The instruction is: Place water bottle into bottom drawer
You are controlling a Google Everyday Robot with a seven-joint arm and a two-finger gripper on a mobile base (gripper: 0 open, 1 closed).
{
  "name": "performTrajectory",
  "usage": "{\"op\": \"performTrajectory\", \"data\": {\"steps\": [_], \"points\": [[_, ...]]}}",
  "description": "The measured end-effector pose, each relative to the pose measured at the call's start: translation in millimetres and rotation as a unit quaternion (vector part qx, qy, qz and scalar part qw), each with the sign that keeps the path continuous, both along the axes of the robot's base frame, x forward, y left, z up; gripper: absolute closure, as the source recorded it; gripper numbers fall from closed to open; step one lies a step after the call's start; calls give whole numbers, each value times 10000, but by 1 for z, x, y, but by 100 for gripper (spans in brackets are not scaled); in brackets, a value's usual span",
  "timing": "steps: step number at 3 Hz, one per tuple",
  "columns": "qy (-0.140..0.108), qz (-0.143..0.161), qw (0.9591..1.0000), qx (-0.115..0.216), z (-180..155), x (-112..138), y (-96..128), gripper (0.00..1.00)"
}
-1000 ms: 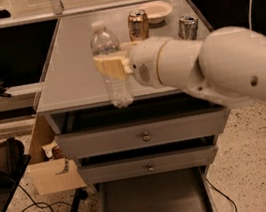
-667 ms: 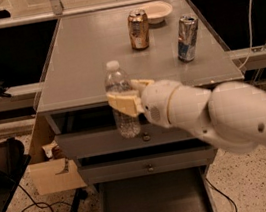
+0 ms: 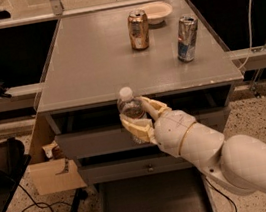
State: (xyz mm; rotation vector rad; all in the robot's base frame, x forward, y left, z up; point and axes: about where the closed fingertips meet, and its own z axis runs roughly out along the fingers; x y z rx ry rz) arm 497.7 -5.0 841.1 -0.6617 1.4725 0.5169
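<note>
Pincer: The pincer point(image 3: 135, 113) hangs just in front of the worktop's front edge, level with the top drawer front. Its two fingers are closed around the water bottle.
Water bottle: The water bottle point(image 3: 130, 107) stands upright inside the pincer, with its white cap on top. It touches only the fingers.
Bottom drawer: The bottom drawer point(image 3: 149, 204) is pulled out. It lies straight below the pincer and well apart from it.
What changed: A second ago the pincer held the bottle up over the worktop point(image 3: 90, 59). Now it has come forward past the edge and down a bit. The hold on the bottle looks the same.
What that means: The bottle has left the worktop and is on its way. The lifting part looks done, but the bottle is not in the drawer yet.
Next: The pincer likely has to go much lower and let go close to the drawer floor, so the bottle does not tip.
Other things: The gold can point(image 3: 138, 29), the blue-silver can point(image 3: 187, 38) and a bowl point(image 3: 156, 12) sit on the worktop beyond the pincer, well apart from it.
</note>
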Motion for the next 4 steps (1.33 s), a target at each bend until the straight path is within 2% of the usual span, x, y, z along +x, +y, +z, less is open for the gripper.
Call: {"op": "performTrajectory", "data": {"steps": [1, 2, 4], "points": [[-605, 601, 9963, 83, -13, 3, 26, 100], [-536, 690, 9953, 409, -32, 5, 23, 100], [-457, 735, 9957, 318, -36, 5, 21, 100]]}}
